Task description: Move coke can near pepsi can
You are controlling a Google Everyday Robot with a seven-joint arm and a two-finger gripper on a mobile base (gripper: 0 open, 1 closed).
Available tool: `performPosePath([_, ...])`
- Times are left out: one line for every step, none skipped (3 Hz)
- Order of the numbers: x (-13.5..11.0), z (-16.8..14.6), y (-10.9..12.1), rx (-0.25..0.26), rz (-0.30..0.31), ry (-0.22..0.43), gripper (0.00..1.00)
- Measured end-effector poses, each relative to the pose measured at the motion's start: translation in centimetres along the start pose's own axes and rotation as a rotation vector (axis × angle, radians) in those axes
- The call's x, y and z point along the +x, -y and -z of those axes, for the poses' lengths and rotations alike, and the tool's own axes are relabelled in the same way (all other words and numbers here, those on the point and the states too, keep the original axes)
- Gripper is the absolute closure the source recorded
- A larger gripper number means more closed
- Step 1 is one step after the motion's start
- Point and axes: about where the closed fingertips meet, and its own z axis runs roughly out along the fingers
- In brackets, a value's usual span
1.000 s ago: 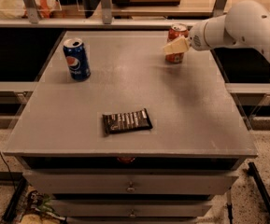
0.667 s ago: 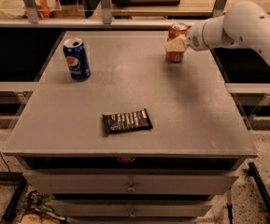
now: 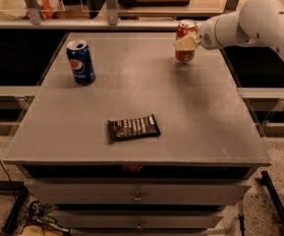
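The coke can (image 3: 185, 33) is red-orange with a silver top and is upright at the far right of the grey table (image 3: 141, 97). My gripper (image 3: 184, 44) reaches in from the right and is shut on the can at mid-height. One cream finger (image 3: 183, 44) shows in front of the can. The can looks slightly raised, with a shadow beneath it. The pepsi can (image 3: 80, 62) is dark blue with a round logo. It stands upright at the far left of the table, well apart from the coke can.
A dark snack bar wrapper (image 3: 133, 128) lies flat near the table's front middle. A shelf rail with posts (image 3: 112, 6) runs behind the table. Drawers (image 3: 137, 195) sit under the tabletop. My white arm (image 3: 259, 18) spans the right rear corner.
The gripper has closed in on the coke can, and can and gripper have shifted slightly upward. The pepsi can and the wrapper have not moved.
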Motion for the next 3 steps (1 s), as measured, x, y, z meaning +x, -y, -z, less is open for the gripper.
performPosePath([-2.6,0.9,-1.7,-0.054,0.061,0.042,1.00])
performPosePath([-5.1,0.6,-6.0,-0.216,0.152,0.105,1.00])
performPosePath([-5.1,0.6,-6.0,-0.215,0.150,0.105,1.00])
